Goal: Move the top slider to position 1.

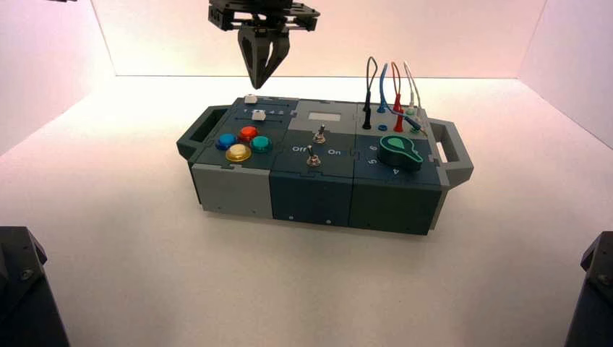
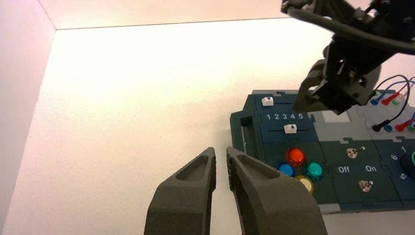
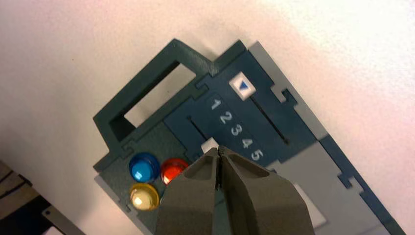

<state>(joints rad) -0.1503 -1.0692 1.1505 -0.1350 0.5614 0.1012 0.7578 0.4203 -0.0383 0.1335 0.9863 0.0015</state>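
The top slider's white knob (image 3: 241, 86), marked with a blue triangle, sits at the end of its thin dark rail, level with the printed digit 1 (image 3: 215, 104). It also shows at the box's back left (image 1: 251, 99) (image 2: 267, 101). My right gripper (image 3: 219, 152) is shut with nothing in it. It hangs above the box's back left (image 1: 262, 81), clear of the panel. Its tips cover part of the second white knob (image 3: 209, 145), which stands near digit 3. My left gripper (image 2: 221, 156) is parked off the box's front left, fingers nearly together and holding nothing.
Blue (image 1: 226, 140), red (image 1: 248, 133), green (image 1: 261, 143) and yellow (image 1: 238, 152) round buttons lie in front of the sliders. Two toggle switches (image 1: 319, 134) stand mid-box. A teal knob (image 1: 400, 150) and looped wires (image 1: 390, 94) are on the right. White walls enclose the table.
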